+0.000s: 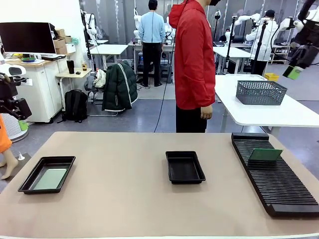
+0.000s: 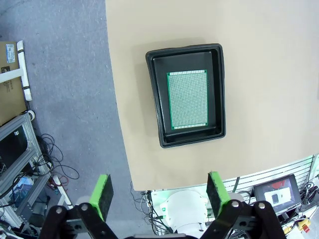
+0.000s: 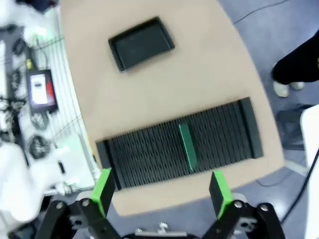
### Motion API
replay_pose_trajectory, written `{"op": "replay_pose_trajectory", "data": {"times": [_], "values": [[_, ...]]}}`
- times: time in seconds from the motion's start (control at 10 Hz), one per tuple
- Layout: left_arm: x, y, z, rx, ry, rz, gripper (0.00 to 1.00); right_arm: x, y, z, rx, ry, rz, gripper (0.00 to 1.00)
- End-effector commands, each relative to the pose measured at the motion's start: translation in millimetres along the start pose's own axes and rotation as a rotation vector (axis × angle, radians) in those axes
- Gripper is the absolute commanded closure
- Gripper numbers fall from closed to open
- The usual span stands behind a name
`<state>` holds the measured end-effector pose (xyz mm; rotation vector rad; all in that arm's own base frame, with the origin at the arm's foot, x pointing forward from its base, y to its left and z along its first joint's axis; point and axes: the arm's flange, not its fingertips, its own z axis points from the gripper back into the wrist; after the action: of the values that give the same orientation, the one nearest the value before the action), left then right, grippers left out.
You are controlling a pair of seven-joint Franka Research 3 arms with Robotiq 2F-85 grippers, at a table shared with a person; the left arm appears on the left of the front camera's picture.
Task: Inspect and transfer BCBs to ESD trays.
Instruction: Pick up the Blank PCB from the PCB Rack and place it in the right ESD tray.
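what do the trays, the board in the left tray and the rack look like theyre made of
Left tray and middle tray: black plastic, likely moulded; slight gloss on the rounded rims.
Board: green circuit laminate, probably fibreglass; fine grid of dots with a pale sheen.
Rack: matte black, probably plastic; close parallel ribs.
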<state>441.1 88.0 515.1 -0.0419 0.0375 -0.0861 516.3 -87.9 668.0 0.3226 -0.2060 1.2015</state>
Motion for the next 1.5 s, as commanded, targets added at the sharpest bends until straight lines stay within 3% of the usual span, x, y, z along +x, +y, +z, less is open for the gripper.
{"op": "replay_pose_trajectory", "data": {"times": [0.0, 0.3, 0.6, 0.9, 1.4], "values": [[-1, -1, -2, 0.0, -0.004, -0.001, 0.0, -18, 11, -1, -0.054, 0.051, 0.111, 0.0], [-1, -1, -2, 0.0, -0.004, -0.001, 0.0, -42, 26, -1, -0.13, 0.11, 0.272, 0.0], [-1, -1, -2, 0.0, -0.004, -0.001, 0.0, -53, 34, -3, -0.167, 0.122, 0.342, 0.0], [-1, -1, -2, 0.0, -0.004, -0.001, 0.0, -48, 35, -8, -0.186, 0.163, 0.352, 0.0], [-1, -1, -2, 0.0, -0.004, -0.001, 0.0, -48, 30, 1, -0.163, 0.122, 0.334, 0.0]]}}
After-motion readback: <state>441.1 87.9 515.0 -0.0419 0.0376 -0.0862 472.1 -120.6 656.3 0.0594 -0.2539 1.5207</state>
